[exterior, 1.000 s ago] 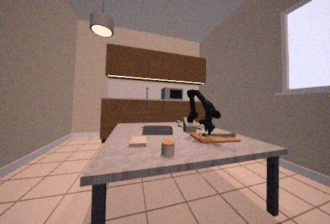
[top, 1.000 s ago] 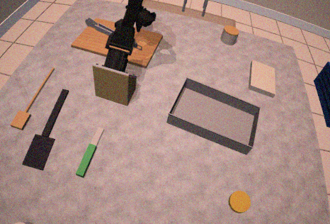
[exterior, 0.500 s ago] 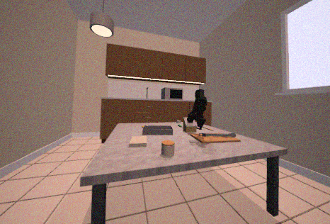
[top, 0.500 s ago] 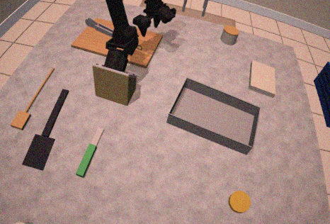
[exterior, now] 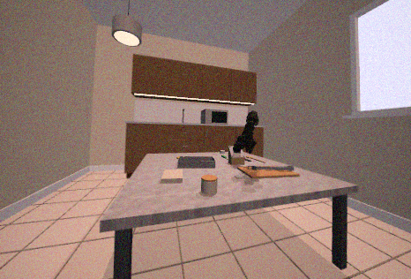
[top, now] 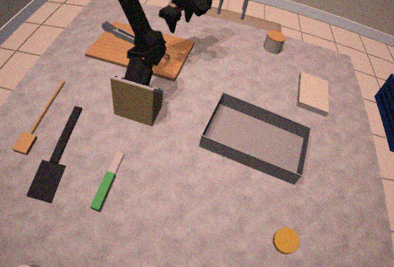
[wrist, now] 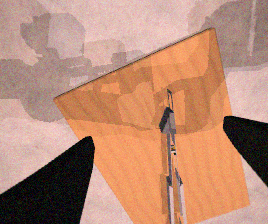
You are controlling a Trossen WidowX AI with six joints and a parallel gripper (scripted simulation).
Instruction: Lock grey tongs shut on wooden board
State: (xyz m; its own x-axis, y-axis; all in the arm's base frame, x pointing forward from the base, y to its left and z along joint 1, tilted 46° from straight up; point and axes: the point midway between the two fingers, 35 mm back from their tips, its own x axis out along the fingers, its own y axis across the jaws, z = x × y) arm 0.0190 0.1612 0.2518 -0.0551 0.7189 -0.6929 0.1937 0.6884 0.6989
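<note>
The grey tongs (top: pixel 120 33) (exterior: pixel 271 168) (wrist: pixel 168 122) lie flat on the wooden board (top: pixel 182 56) (exterior: pixel 252 173) (wrist: pixel 130 170). Their two arms lie close together, side by side; the arm of the robot hides their middle in the top view. The loop at their end shows on the board in the wrist view. My gripper (top: pixel 180 25) (wrist: pixel 157 132) is wide open and empty, raised well above the board, with the tongs below and between its fingertips, touching neither. The roasting tin (top: pixel 249 157) (exterior: pixel 196 162) stands apart from the board, with nothing in it or across it.
An olive block (top: pixel 133 102) stands at the robot's base, close to the board. A lidded jar (top: pixel 274 43) (exterior: pixel 209 184) and a cream block (top: pixel 313 91) (exterior: pixel 172 176) stand beyond the tin. A green-handled tool (top: pixel 103 191), a black spatula (top: pixel 46 180) and an orange disc (top: pixel 286 240) lie farther off.
</note>
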